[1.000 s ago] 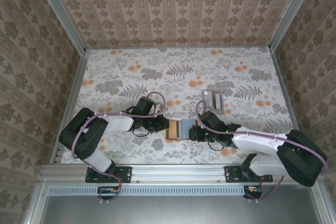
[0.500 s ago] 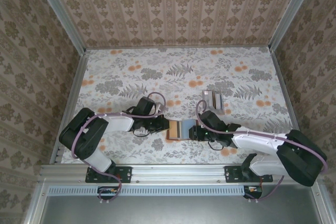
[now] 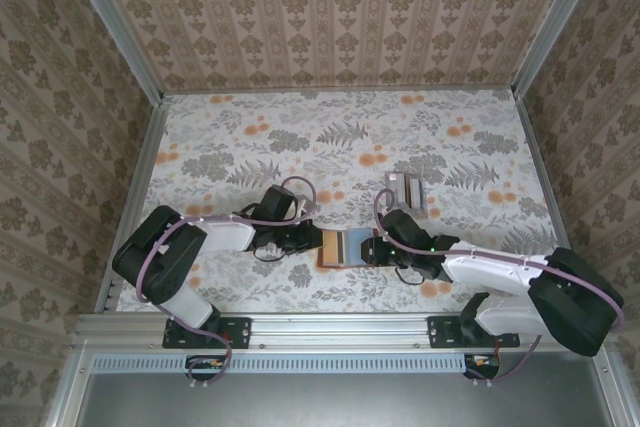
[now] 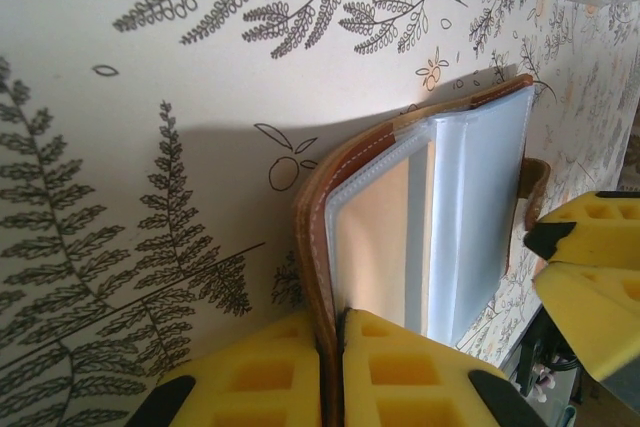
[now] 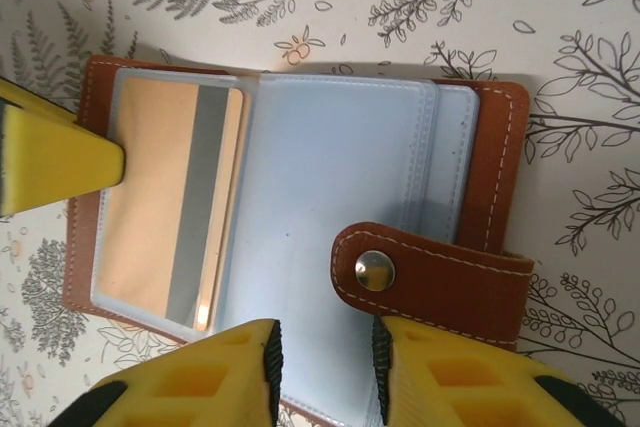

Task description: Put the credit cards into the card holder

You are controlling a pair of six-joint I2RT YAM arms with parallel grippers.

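1. The left gripper (image 4: 332, 335) is clamped on the leather cover of the card holder (image 4: 312, 207), pinching its edge. The holder opens away from its fingertips, toward the other arm.
2. There is one card holder, spread open between the two grippers, its long axis running from one to the other. Its clear sleeves face up. One tan card (image 5: 160, 197) sits in the sleeve nearest the left gripper.
3. The right gripper (image 5: 325, 362) has its jaws partly apart over the holder's near edge, with a clear sleeve's edge in the gap. I see no grip. The snap strap (image 5: 440, 272) lies just ahead of one finger.
4. The loose credit cards (image 3: 405, 190) are in a clear plastic box just beyond the right gripper, much nearer it than the left. I cannot count them. The right arm looks best placed to fetch the next card.
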